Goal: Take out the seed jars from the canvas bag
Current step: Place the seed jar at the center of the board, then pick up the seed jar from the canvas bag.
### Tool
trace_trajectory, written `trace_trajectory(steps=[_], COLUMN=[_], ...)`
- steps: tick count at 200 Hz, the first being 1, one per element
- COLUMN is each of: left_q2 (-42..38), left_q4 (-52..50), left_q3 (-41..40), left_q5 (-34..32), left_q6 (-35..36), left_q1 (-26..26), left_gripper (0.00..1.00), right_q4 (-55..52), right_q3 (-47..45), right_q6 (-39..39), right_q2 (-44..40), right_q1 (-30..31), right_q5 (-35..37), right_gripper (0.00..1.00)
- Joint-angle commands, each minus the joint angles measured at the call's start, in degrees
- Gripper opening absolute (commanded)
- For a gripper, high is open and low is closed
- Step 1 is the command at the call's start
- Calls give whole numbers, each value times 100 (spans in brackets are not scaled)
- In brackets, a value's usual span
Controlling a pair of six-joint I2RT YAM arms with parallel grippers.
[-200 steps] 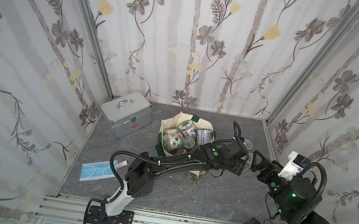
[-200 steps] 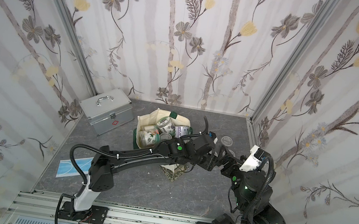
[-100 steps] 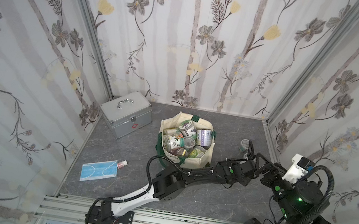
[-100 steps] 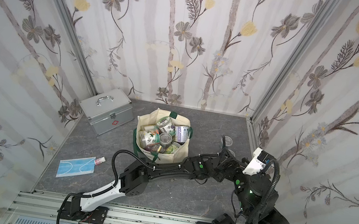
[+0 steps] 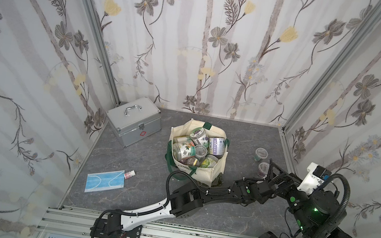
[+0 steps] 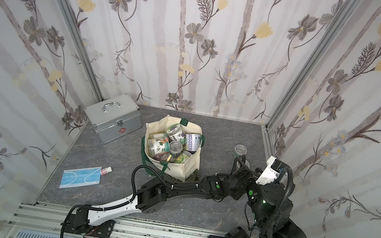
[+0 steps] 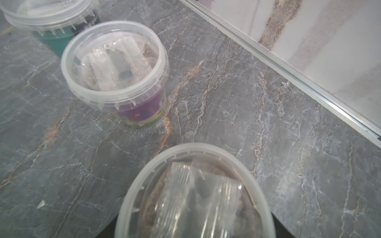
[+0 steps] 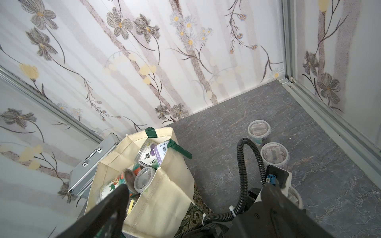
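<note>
In both top views, a cream canvas bag stands open mid-table, packed with seed jars. A second ago the left arm was at the bag. Now it stretches low across the grey table towards the right wall, its tip hidden under the right arm. Two jars already stand there: a green-labelled jar and, nearer the arms, a purple-labelled jar. The right gripper hovers just beside them, jaws spread wide and empty. A metal case, a face mask and a pink-capped bottle lie on the left side of the table.

In the left wrist view, the left gripper is closed around a clear-lidded jar that fills the lower edge, with plastic packets showing through its lid. The purple-labelled jar stands near it, with the green-labelled one just behind. Whether the held jar touches the table cannot be told.

In the right wrist view, the bag's open mouth shows several jars left inside. A sliver of the held jar peeks past the left wrist, roughly in line with the two placed ones.

So a third jar has left the bag and looks ready to be set down in the row — but much of the work remains.
</note>
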Motion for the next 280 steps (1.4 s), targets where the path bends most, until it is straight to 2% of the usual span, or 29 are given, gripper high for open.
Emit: trace_trajectory(steps=[1,24,73,101,177,210,241,262,280], left_q2=[93,27,-595,-1289,-3976,-5446,-6808,-7735,-8486], left_q4=[52,-110,-709,-1130,-752,-423,-316,-349,-441], left_q3=[124,154,132,-51,-2812,-4338,-5665,-6549,-7200], left_q5=[-6,32,210,260,348,-39,-422,-429,-44], left_q6=[70,63,-232,-398,-715,-731,-695,-825,-1124], left_q1=[-28,-64,-94,-97,-113,-117,-91,105,538], left_gripper=[74,100,100,100,100,100,100,100,100], right_q4=[13,13,3,85,437,464,623,890,1148], right_q3=[-37,-71,-9,264,696,619,472,322,212], right_q6=[-10,-4,-8,-142,-165,-146,-125,-110,-94], right_q2=[30,56,39,-39,-494,-395,-72,243,604], right_q1=[-3,-3,-2,-2,2,-3,-4,-2,-4], right_q5=[-32,-50,-126,-513,-966,-1075,-1472,-1914,-2377], right_gripper=[100,100,100,100,100,100,100,100,100])
